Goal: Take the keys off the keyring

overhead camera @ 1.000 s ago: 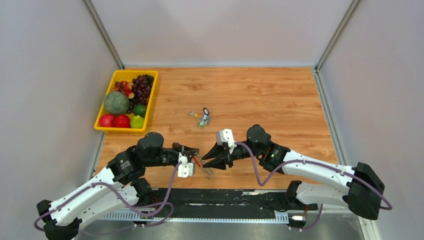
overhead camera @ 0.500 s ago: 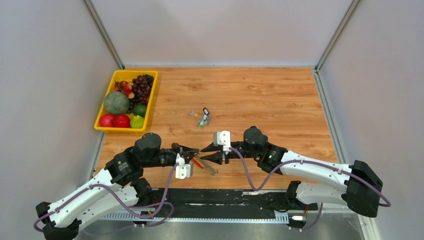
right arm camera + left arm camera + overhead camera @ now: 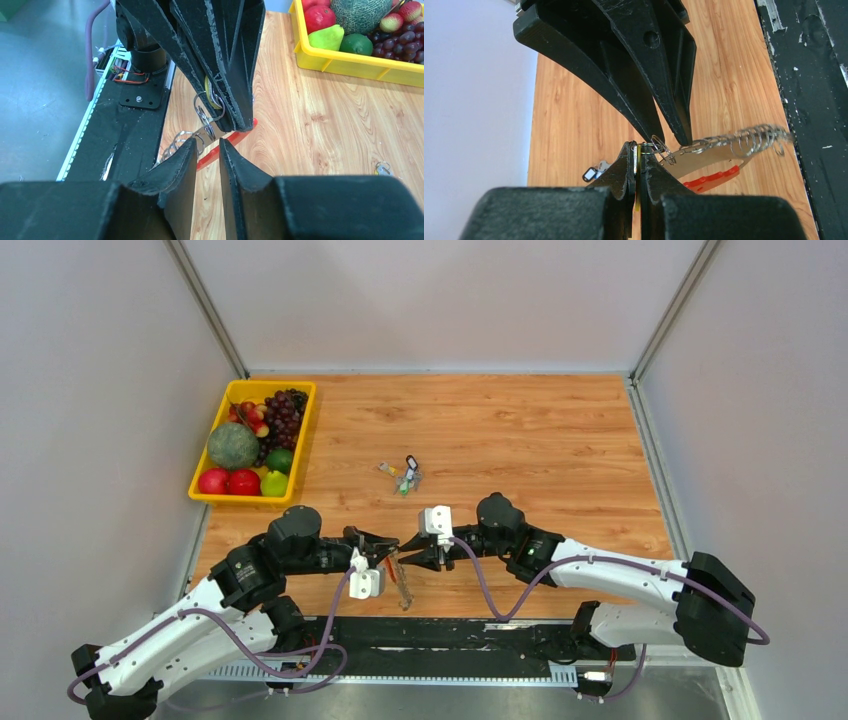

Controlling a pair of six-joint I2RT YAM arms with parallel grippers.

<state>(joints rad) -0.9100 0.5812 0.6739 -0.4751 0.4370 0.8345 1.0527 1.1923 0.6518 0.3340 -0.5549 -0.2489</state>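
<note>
My left gripper (image 3: 638, 146) is shut on a thin flat key with a yellow edge (image 3: 210, 96). Small silver split rings (image 3: 660, 148) link it to the red keyring (image 3: 715, 178), which hangs well above the table with its row of small silver rings (image 3: 755, 142). In the top view the keyring (image 3: 401, 582) dangles below the two gripper tips. My right gripper (image 3: 206, 143) is open by a narrow gap and empty. Its tips face the left gripper (image 3: 390, 549), just short of the split rings (image 3: 207, 116). The red keyring (image 3: 227, 146) shows beyond them.
A small loose cluster of keys with green, black and yellow bits (image 3: 405, 476) lies mid-table. A yellow basket (image 3: 302, 433) of fruit stands at the back left. The black base strip (image 3: 450, 632) runs along the table's near edge.
My right gripper has shifted a little beside the left gripper's tips, and its jaws have narrowed. The hanging keyring has swung a little toward the near edge.
</note>
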